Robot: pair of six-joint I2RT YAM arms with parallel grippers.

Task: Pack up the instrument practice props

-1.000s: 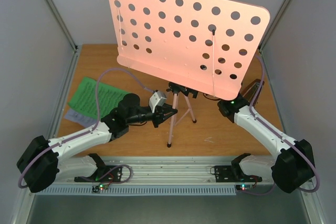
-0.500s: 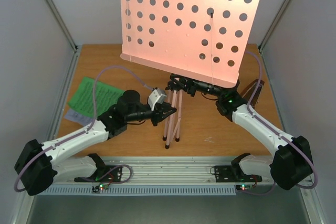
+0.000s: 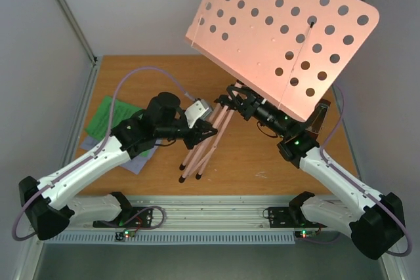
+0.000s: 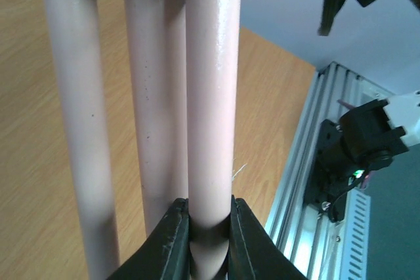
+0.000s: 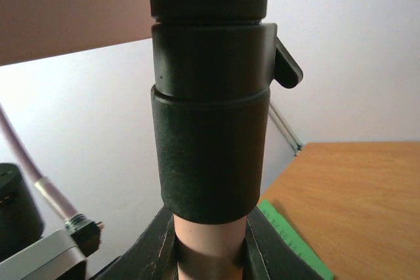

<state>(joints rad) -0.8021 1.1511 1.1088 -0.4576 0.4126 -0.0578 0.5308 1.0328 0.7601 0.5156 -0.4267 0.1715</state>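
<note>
While both arms shared the load: we judged the step to be tipping the pink tripod music stand with its hole-perforated desk (image 3: 282,37) over to lay it down.
Left gripper (image 4: 209,209): jaws were clamped on one of the three folded pink legs (image 4: 210,96), which lay side by side.
Right gripper (image 5: 210,234): jaws were clamped on the pink shaft just under the black locking collar (image 5: 210,129).
Stand's place: it hung tilted over the middle of the wooden table (image 3: 262,162), between the two arms; whether its feet touched the wood we could not tell.
Long axis: it slanted, feet toward the near left, desk high toward the far right.
Doing it well: we reckoned both arms should move together so the shaft was not twisted, and the wide desk should pass clear of the small reddish-brown pyramid metronome (image 3: 321,115) beside the right arm.
Loose legs: only one was gripped, so the others might splay.
Green printed music sheets (image 3: 102,117): they lay flat at the left, apart from the stand.
</note>
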